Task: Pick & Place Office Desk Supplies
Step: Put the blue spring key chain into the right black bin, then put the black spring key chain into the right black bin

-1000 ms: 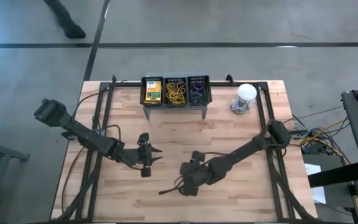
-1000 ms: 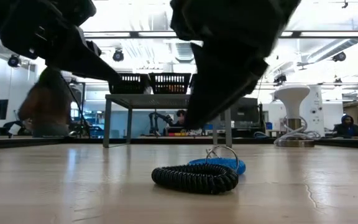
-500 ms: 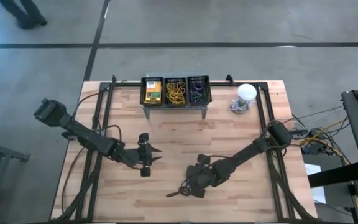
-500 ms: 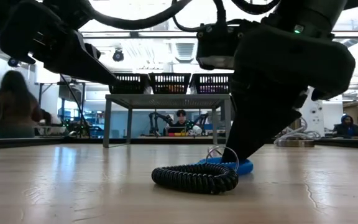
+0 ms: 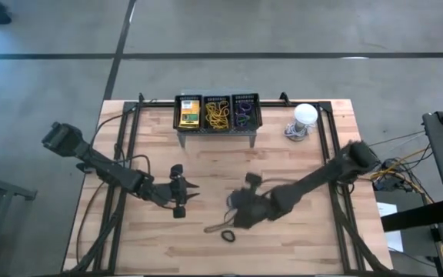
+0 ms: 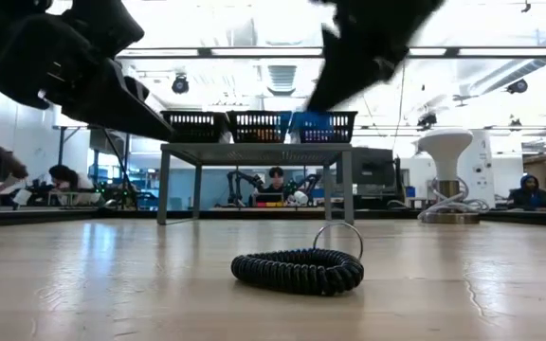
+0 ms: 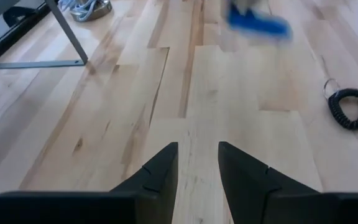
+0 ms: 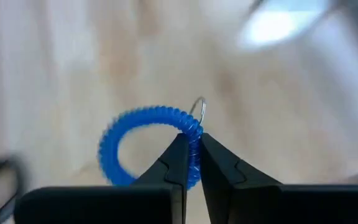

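My right gripper (image 5: 235, 215) hangs above the middle of the table, shut on a blue coiled elastic loop (image 8: 145, 146) with a small metal ring; the left wrist view shows that loop (image 7: 257, 22) in the air. A black coiled loop (image 5: 228, 235) with its own ring lies flat on the wood just nearer the front edge. To the left of both, my left gripper (image 5: 191, 192) hovers over bare wood, open with nothing between its fingers (image 7: 197, 155). My right gripper pinches the blue loop's coil beside its metal ring (image 8: 194, 132) between the two fingertips. The fingers slant down from the table's right side. The loop sticks out ahead of the fingers, lifted clear of the table.
A grey stand (image 5: 218, 135) at the far edge carries three black baskets holding a crayon box (image 5: 190, 113), yellow rubber bands (image 5: 218, 115) and purple loops (image 5: 244, 111). A white dome-shaped object (image 5: 304, 115) stands at the far right. People sit in the room beyond the table.
My right gripper came down on the blue loop, shut on it, then rose and drew back toward the far edge with it. The blue loop has left the table; the black loop has stayed where it lay.
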### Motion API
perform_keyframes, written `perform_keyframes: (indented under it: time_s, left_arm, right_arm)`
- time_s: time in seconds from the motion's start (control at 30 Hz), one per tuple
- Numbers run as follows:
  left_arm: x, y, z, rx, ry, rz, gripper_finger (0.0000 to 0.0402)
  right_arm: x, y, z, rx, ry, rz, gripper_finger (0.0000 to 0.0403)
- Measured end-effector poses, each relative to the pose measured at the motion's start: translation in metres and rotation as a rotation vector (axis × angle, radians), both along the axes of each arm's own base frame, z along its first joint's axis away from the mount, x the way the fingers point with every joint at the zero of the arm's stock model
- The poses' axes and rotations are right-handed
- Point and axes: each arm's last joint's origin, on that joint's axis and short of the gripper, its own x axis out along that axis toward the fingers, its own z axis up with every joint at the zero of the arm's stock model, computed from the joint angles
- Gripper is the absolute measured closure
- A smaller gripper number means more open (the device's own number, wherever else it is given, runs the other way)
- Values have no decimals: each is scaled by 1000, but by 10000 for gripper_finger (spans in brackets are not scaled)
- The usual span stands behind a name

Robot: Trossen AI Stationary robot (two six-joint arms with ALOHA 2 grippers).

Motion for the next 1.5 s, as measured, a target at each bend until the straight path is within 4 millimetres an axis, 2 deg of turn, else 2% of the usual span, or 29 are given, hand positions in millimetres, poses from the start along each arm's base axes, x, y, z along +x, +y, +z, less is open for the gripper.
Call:
perform_keyframes:
  time_s: [0.1, 0.23, 0.3, 0.43, 0.53, 0.63, 0.73, 0.8, 0.87, 0.97, 1.07, 1.2, 1.3, 1.4, 1.5]
  left_arm:
    - [-3, 2, -5, -25, -23, 9, 284]
    - [-7, 2, -9, -48, -68, 4, 284]
    - [-7, 2, -9, -50, -71, 4, 284]
    - [-7, 2, -9, -52, -77, 3, 284]
    - [-7, 2, -9, -52, -77, 3, 284]
    - [-8, 2, -9, -52, -76, 0, 284]
    - [-8, 1, -9, -52, -76, -3, 284]
    - [-8, 1, -9, -52, -75, -5, 284]
    - [-9, -1, -9, -52, -74, -11, 284]
    - [-10, -3, -10, -50, -73, -22, 284]
    - [-11, -5, -10, -43, -71, -36, 284]
    - [-12, -7, -10, -14, -66, -64, 284]
    - [-12, -7, -10, -9, -66, -65, 284]
    - [-12, -7, -9, -10, -70, -66, 284]
    - [-12, -7, -9, -12, -73, -64, 284]
  right_arm:
    - [-2, -34, 39, -98, -88, -65, 382]
    - [-6, -108, 91, -177, -178, -214, 382]
    - [-10, -149, 107, -208, -183, -288, 382]
    - [-19, -223, 121, -185, -171, -399, 372]
    - [-29, -265, 129, -83, -202, -416, 346]
    - [-38, -288, 127, -3, -203, -437, 308]
    - [-42, -293, 130, -4, -210, -451, 272]
    - [-43, -284, 136, -2, -218, -412, 254]
    - [-40, -261, 142, 0, -235, -335, 242]
    - [-34, -210, 141, 3, -224, -164, 235]
    - [-31, -150, 127, 34, -181, 30, 236]
    - [-34, -73, 92, 100, -135, 229, 240]
    - [-35, -23, 56, 204, -152, 277, 241]
    - [-29, 14, 26, 355, -221, 239, 239]
    - [-20, 43, -13, 424, -186, 190, 231]
